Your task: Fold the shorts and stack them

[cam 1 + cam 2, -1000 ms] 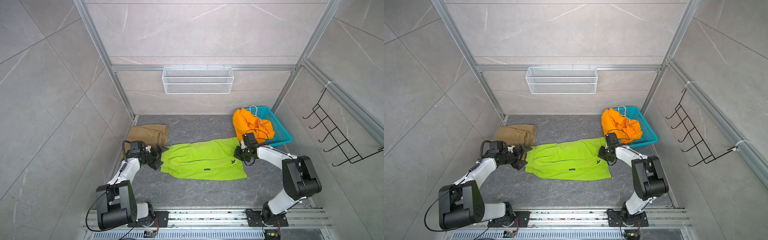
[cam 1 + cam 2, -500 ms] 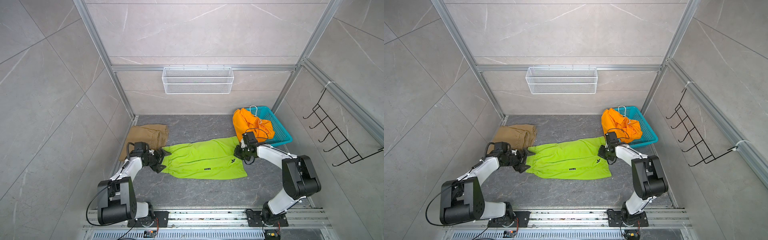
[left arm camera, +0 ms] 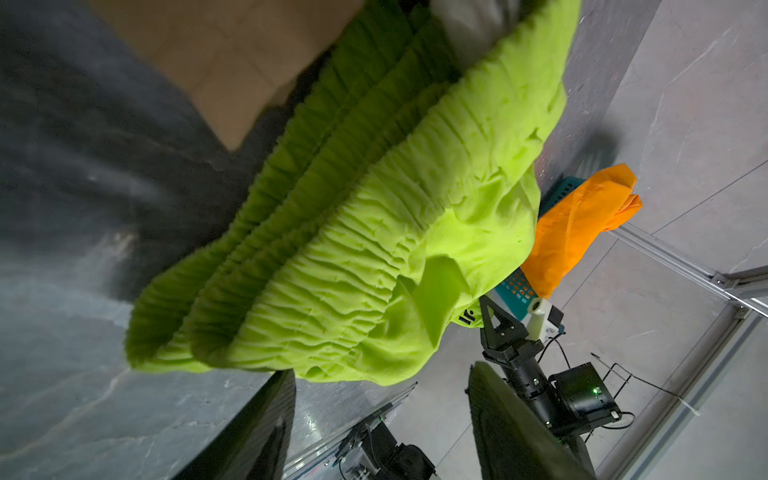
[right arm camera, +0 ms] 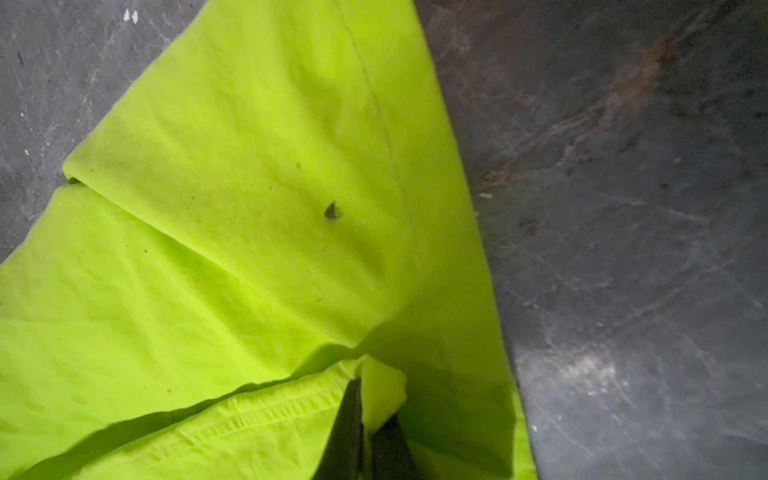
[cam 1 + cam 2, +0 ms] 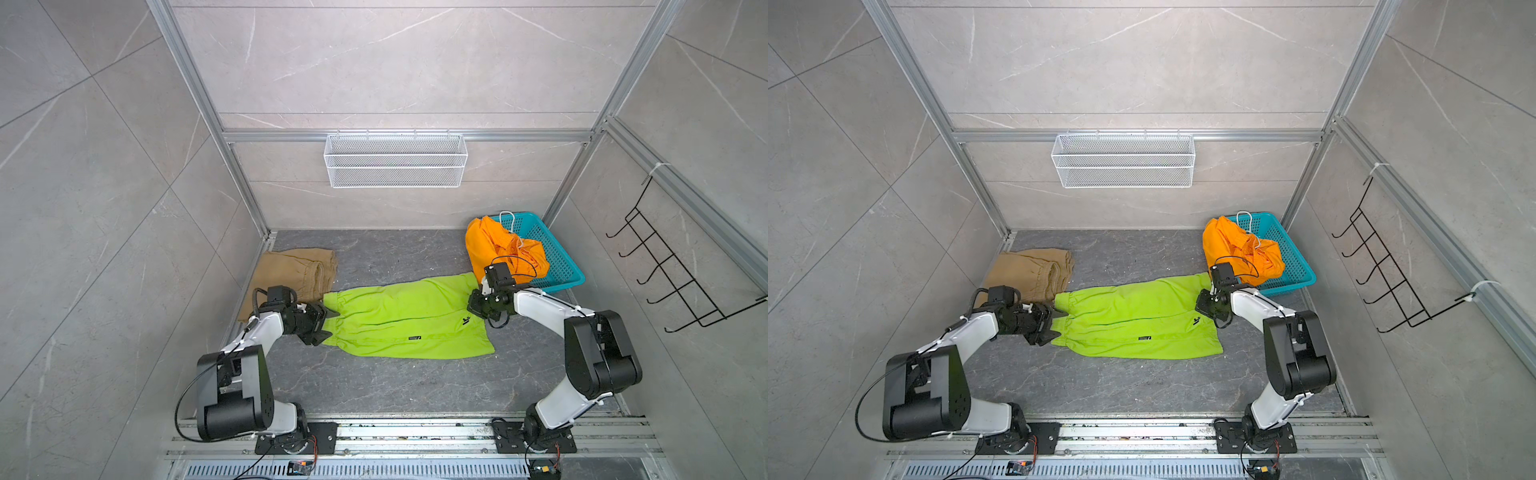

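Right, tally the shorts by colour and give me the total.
khaki tan shorts: 1
lime green shorts: 1
orange shorts: 1
Total: 3

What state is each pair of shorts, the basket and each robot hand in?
lime green shorts: spread flat on the floor
khaki shorts: lying folded
orange shorts: crumpled, draped over the basket rim
teal basket: upright, holding the orange shorts
left gripper: fingers open at the green waistband
right gripper: fingers shut on the green hem
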Available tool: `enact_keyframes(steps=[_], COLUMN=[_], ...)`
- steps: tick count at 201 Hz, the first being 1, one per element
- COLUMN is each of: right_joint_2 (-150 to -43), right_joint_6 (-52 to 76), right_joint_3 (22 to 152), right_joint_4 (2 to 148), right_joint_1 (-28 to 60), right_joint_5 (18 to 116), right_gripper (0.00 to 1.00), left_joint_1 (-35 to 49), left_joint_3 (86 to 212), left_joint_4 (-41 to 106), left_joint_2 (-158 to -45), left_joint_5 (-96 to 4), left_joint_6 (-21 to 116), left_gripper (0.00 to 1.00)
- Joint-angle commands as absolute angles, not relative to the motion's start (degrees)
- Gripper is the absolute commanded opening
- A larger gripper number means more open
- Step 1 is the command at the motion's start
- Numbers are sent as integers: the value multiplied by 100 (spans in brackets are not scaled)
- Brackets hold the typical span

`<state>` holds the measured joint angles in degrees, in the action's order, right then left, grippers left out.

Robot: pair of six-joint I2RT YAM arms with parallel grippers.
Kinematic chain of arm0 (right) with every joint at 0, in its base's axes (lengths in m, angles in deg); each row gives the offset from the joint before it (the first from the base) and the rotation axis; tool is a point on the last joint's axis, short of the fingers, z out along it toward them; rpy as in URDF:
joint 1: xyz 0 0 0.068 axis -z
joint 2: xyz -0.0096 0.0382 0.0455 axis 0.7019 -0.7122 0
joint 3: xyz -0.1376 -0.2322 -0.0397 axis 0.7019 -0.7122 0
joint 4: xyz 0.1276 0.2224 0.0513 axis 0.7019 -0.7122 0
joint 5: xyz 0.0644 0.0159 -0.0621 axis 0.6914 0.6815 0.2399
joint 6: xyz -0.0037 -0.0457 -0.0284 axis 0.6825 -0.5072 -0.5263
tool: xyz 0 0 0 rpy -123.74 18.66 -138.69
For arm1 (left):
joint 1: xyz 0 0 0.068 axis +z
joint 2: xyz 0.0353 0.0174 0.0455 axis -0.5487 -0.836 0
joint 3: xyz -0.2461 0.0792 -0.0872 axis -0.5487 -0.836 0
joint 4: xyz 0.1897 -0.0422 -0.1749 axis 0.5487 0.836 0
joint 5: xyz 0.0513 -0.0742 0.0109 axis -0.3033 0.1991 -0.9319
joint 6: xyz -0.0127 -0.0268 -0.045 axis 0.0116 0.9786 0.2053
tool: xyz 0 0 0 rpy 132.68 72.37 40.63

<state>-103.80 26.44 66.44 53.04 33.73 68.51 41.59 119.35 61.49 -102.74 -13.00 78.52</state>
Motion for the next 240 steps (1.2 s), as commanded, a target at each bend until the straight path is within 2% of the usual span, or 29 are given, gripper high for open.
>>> enact_keyframes(steps=[1,42,103,115,136,165,180,210,240], right_joint_2=[-10296,-10364,-10690,-10614,-10130,-8746,-8372,-8594,-9127], right_joint_6=[2602,2580,2414,2412,2365,2389,2450,2763,2826], right_joint_3=[6763,6793,7421,7550,7608,6714,6061,5133,5011], right_joint_4=[5283,5296,5092,4984,4732,4665,4668,5010,5281], right_joint_1=[3399,3411,3711,3717,3710,3687,3686,3680,3679], right_joint_5=[6825,6783,6847,6889,6919,7097,7132,7267,7109], right_gripper=[8,8,7,6,4,0,0,1,5], left_joint_1=[4195,4190,3928,3854,3820,3844,3879,3998,4119], left_joint_3=[11895,11837,12334,12473,12533,12576,12590,12717,12726], left_joint_4=[5822,5616,5035,5031,5029,5256,5339,5581,5941], left_joint_2=[-10408,-10607,-11260,-11400,-11534,-11543,-11551,-11635,-11528], left_joint_5=[-1328,-1364,-1387,-1382,-1336,-1326,-1353,-1368,-1491], left_joint_6=[7852,7861,8138,8127,8092,7844,7732,7448,7107], left_gripper=[66,65,57,53,53,54,54,55,55])
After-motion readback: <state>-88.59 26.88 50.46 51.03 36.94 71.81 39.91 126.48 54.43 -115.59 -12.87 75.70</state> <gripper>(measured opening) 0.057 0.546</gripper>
